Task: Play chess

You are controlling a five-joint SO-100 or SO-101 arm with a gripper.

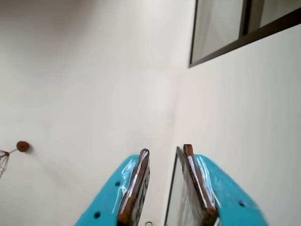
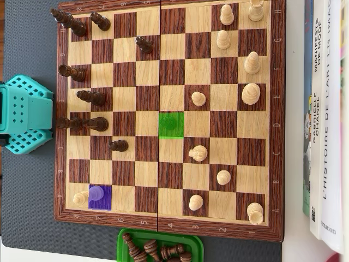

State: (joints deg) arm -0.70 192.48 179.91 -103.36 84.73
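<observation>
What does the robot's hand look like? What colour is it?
The gripper has two turquoise plastic fingers that taper to narrow tips, with small round holes in them. Their inner faces are lined with brown, glossy pads. In the overhead view, the arm is the same turquoise, blocky, with grids of small holes. No cables show.

Teal hand (image 1: 164,153) raised, fingers parted, nothing between them

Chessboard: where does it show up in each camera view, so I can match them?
Wrist view: not in it; the open gripper points at a white wall and a window.
Overhead view: the chessboard fills most of the picture.
Shared landmark: only the teal arm, at the left edge overhead, its gripper in the wrist view.
</observation>
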